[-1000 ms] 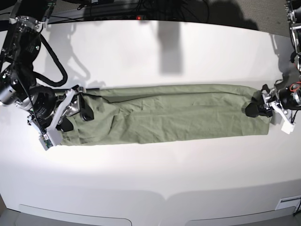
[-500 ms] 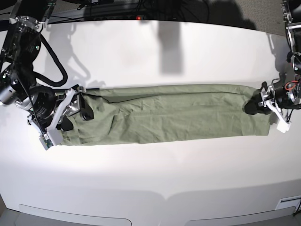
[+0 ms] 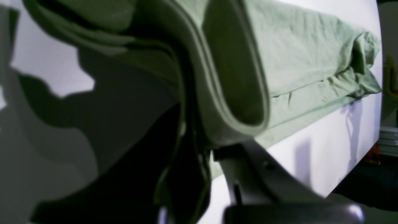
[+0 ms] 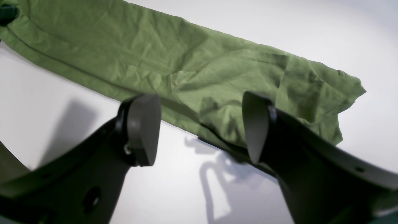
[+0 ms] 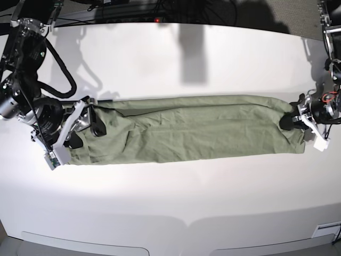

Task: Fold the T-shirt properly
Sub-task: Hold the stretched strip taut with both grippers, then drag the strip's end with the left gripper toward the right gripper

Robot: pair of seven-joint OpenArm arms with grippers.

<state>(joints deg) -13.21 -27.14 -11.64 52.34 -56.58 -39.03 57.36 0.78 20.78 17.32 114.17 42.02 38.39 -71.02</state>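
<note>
The sage-green T-shirt point(image 5: 186, 130) lies folded into a long wrinkled strip running left to right across the white table point(image 5: 170, 64). On the right of the base view, my left gripper point(image 5: 290, 121) is shut on the strip's right end. In the left wrist view, bunched T-shirt point(image 3: 295, 56) folds are pinched in the left gripper point(image 3: 199, 149). My right gripper point(image 5: 86, 132) hovers open over the strip's left end. In the right wrist view, the right gripper point(image 4: 199, 127) has its black fingertips point(image 4: 144, 129) wide apart above the T-shirt point(image 4: 186, 62) edge, holding nothing.
Black cables and dark equipment point(image 5: 133, 10) run along the table's far edge. The table's curved front edge point(image 5: 186, 221) lies below the shirt. Bare white tabletop surrounds the strip in front and behind.
My left gripper has closed from wide open onto the shirt's right end and shifted slightly to the right. The right arm and the shirt's left end have not moved.
</note>
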